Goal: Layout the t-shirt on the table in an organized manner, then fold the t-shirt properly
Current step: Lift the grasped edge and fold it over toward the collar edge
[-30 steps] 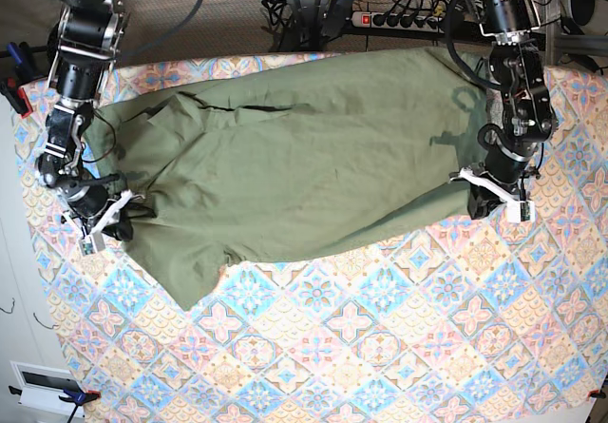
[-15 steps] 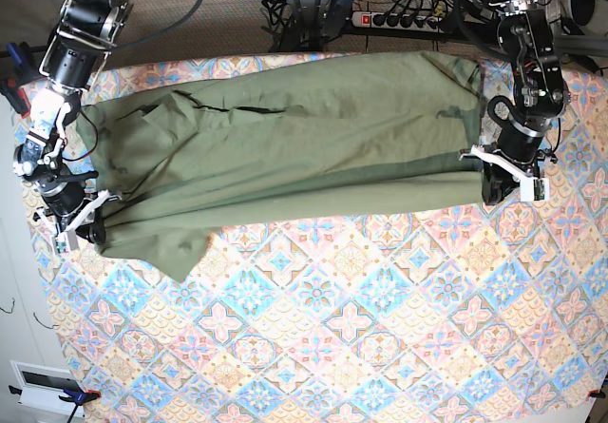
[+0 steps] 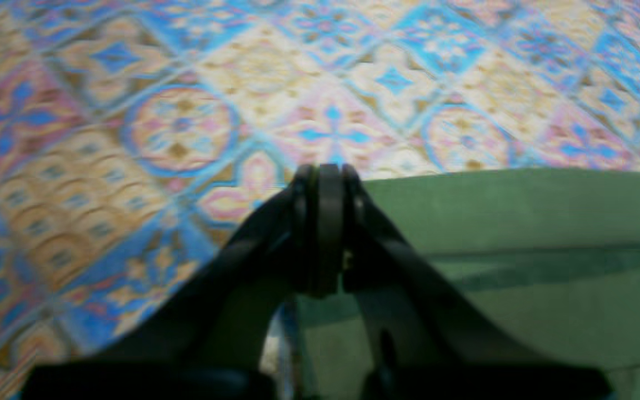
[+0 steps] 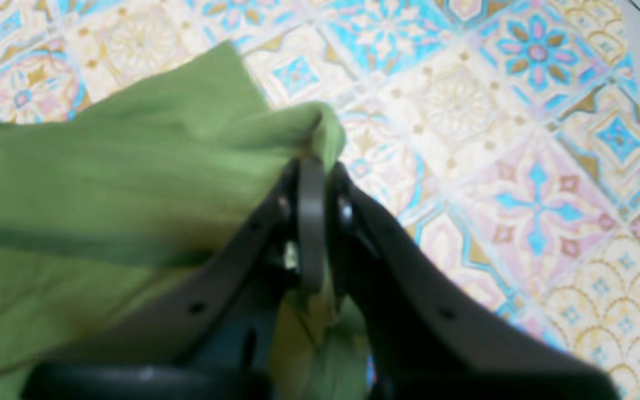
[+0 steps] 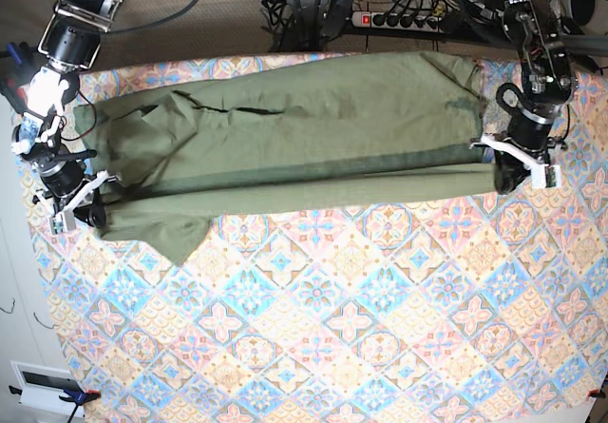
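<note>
Matt cloth t-shirt (image 5: 285, 147) (table (image 5: 361, 328) likewise)

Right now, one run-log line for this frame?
phase: layout, stretching | t-shirt: taut between both arms over table | left end effector: shut on hem | right end effector: shut on opposite end

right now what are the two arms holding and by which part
Both hold the t-shirt: the left tool pinches its edge, the right tool a bunched corner at the opposite end.

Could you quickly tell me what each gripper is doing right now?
Left gripper: closed on the t-shirt edge.
Right gripper: closed on the t-shirt's bunched corner.
</note>
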Action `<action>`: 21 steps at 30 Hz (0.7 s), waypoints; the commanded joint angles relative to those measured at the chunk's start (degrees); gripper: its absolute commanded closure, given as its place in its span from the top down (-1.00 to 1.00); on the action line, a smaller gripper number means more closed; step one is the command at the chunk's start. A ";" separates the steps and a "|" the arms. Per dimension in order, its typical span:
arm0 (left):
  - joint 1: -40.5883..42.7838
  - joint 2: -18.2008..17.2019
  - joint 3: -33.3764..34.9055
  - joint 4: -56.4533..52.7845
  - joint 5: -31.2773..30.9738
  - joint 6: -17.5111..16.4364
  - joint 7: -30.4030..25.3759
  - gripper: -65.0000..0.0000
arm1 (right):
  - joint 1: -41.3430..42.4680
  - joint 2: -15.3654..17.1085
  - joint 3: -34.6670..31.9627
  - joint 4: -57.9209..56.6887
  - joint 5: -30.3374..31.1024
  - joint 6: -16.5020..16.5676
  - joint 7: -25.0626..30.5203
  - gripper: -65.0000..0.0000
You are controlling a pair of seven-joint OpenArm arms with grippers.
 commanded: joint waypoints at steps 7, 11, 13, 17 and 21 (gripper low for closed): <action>0.05 -0.60 -4.39 0.92 -0.22 0.07 -1.09 -1.00 | 1.19 1.55 2.41 0.94 1.16 -0.29 1.40 -0.99; 1.46 -0.51 -4.30 1.00 -0.22 0.07 -1.18 -1.00 | 0.84 1.55 2.41 0.94 1.16 -0.29 1.40 -0.99; 1.46 -0.42 -4.30 1.00 -0.22 -0.02 -1.18 -1.00 | -0.13 1.55 2.41 1.38 1.16 -0.29 1.40 -0.99; 3.22 -0.42 -4.30 1.18 -0.22 -0.02 -1.09 -1.00 | -0.92 1.55 2.68 1.47 1.16 -0.29 1.40 -0.99; 4.36 -0.42 -4.22 0.92 -0.22 -0.02 -1.01 -1.00 | -1.71 1.55 2.41 1.47 1.16 -0.29 1.40 -0.99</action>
